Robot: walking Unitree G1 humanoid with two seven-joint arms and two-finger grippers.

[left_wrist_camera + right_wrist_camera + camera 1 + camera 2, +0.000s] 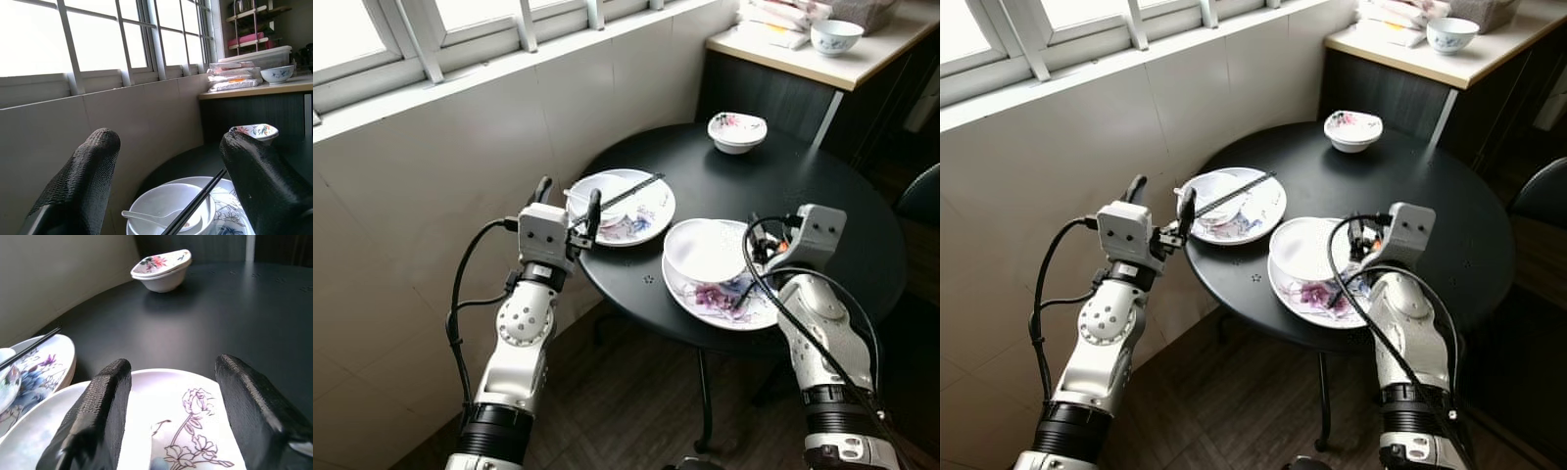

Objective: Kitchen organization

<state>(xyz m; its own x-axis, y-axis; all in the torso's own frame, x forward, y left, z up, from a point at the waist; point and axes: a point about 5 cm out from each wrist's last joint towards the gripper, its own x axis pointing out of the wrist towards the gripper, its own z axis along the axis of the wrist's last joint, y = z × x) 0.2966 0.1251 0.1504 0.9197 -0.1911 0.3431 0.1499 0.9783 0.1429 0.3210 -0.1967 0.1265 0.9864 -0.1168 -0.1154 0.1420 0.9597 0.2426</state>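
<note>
Crockery on the round black table point(822, 211), as we count it from the head views: two floral plates, one point(641, 211) carrying a small bowl point(592, 204), a spoon and a pair of chopsticks point(625, 194), the other point(724, 299) a large white bowl point(705, 250); one floral bowl point(737, 130) stands apart. A fourth bowl point(835, 36) sits on the counter point(862, 59).

In the left wrist view our left gripper point(168, 171) is spread wide, well above the chopsticks.

In the right wrist view our right gripper point(171, 404) gapes over the near plate, clear of it.
</note>
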